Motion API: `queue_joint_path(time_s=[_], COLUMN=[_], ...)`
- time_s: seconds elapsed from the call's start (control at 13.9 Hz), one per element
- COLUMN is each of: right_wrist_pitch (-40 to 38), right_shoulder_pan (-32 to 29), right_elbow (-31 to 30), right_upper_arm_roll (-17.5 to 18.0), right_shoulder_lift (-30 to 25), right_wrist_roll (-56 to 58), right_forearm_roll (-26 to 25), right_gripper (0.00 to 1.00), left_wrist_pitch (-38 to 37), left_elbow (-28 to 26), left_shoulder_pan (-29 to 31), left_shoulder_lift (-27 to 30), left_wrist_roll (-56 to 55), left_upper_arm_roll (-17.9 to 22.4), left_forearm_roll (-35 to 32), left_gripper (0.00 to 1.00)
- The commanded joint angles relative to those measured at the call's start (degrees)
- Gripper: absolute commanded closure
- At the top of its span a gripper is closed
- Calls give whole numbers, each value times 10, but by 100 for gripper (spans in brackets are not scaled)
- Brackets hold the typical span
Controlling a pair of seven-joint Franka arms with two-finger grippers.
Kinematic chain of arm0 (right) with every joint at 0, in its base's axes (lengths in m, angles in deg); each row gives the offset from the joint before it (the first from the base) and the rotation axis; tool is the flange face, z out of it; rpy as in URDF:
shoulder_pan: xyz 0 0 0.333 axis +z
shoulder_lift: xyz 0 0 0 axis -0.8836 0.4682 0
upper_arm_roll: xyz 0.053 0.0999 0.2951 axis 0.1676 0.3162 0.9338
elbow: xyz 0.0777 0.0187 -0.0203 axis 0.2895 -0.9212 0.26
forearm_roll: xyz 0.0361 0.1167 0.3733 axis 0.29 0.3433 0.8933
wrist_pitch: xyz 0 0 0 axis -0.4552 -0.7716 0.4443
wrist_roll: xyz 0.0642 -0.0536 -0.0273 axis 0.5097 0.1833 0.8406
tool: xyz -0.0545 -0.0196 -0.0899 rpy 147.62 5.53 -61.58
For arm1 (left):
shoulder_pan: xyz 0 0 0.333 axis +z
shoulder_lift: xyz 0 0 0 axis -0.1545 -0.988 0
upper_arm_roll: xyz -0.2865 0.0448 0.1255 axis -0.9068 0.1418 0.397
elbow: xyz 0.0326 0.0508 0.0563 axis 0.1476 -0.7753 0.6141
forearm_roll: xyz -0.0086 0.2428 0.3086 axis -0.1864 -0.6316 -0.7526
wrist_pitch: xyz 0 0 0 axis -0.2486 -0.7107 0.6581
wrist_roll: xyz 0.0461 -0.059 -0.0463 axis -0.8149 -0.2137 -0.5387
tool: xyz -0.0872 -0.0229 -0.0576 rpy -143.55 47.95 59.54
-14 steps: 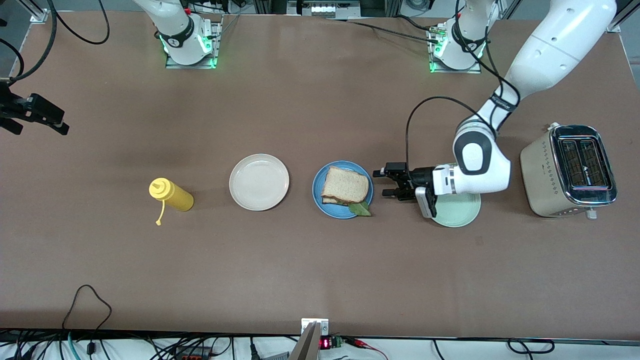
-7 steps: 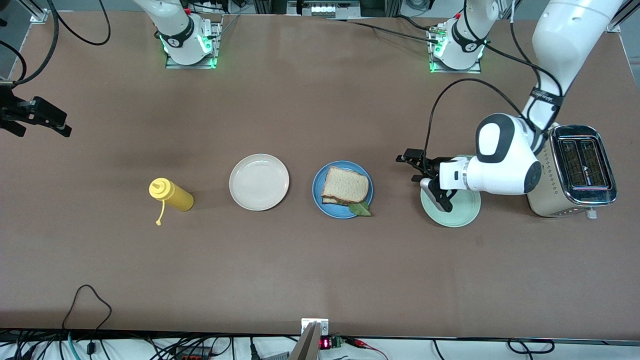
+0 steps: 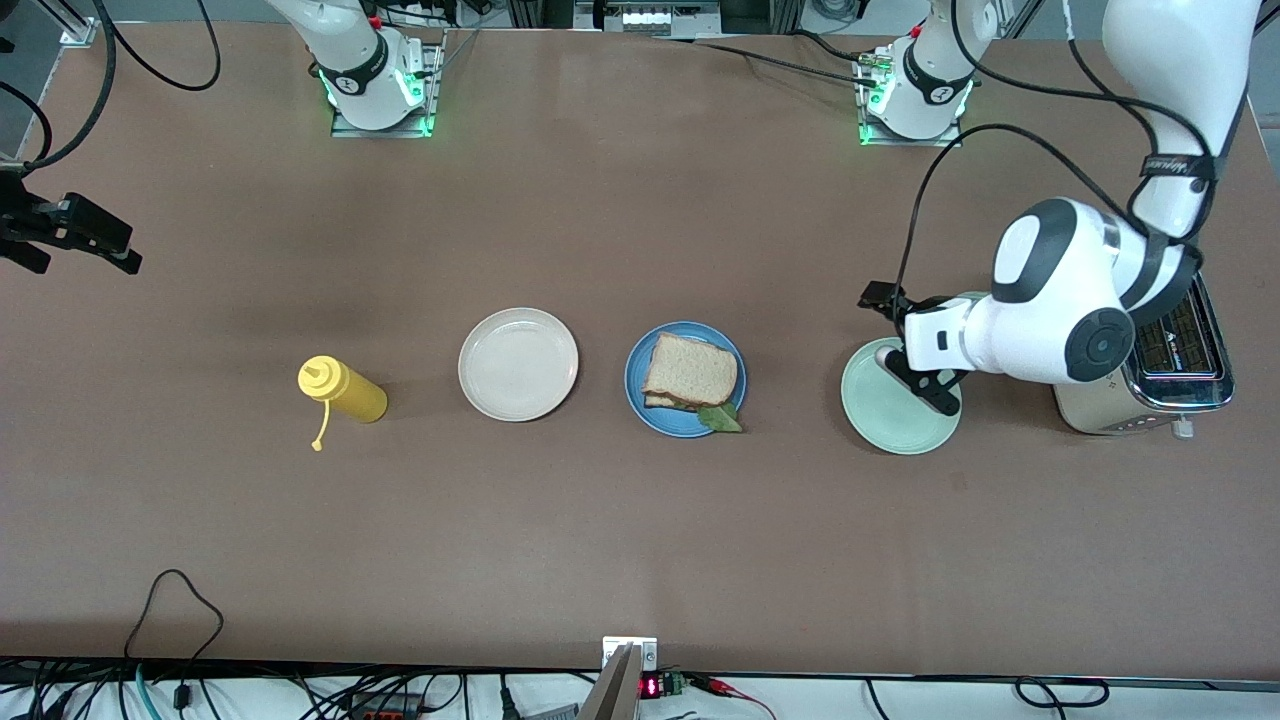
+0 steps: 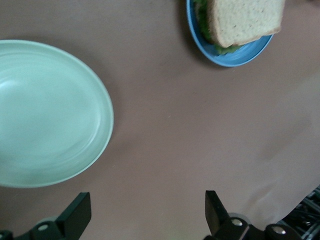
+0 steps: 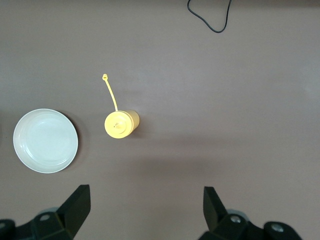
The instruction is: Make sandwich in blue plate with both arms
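Observation:
The sandwich (image 3: 690, 369) lies on the blue plate (image 3: 650, 405) mid-table: plain bread on top, green lettuce (image 3: 721, 418) poking out at the edge nearer the front camera. It also shows in the left wrist view as sandwich (image 4: 242, 20) on blue plate (image 4: 235, 55). My left gripper (image 3: 884, 302) (image 4: 146, 197) hangs open and empty over bare table beside the pale green plate. My right gripper (image 3: 80, 250) (image 5: 146, 191) waits high over the right arm's end of the table, open and empty.
A pale green plate (image 3: 895, 425) (image 4: 45, 112) sits partly under the left arm, and a toaster (image 3: 1100, 405) stands toward the left arm's end. A cream plate (image 3: 518, 363) (image 5: 45, 141) and a yellow squeeze bottle (image 3: 343, 390) (image 5: 120, 123) stand toward the right arm's end.
The left arm has drawn back from beside the blue plate toward the toaster, its gripper still open. The right arm has barely moved. The sandwich has stayed put.

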Motion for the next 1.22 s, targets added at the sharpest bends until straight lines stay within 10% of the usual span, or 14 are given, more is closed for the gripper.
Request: queue_joint_path(time_s=[0.0, 0.36, 0.5, 0.79, 1.15], right_wrist_pitch=[-2, -2, -2, -8, -11], right_shoulder_pan=[-3, -2, -2, 0, -1], right_elbow=[10, 10, 10, 10, 10], right_upper_arm_roll=[1, 1, 1, 1, 1], right_shoulder_lift=[2, 2, 2, 2, 2], right_wrist_roll=[2, 2, 2, 9, 3], right_forearm_roll=[9, 9, 9, 6, 2], right_gripper=[0, 0, 0, 0, 0], left_wrist_pitch=[-54, -171, -172, -135, -32], left_elbow=[37, 153, 153, 99, -16], left_shoulder_pan=[-1, -3, -37, -142, -173], left_shoulder_lift=[43, 62, 99, 181, 281], left_wrist_roll=[-12, -12, -14, -120, -140], left_upper_arm_roll=[2, 8, 68, 237, 277], left_forearm_roll=[-64, -113, -115, -28, -33], left_gripper=[0, 0, 0, 0, 0])
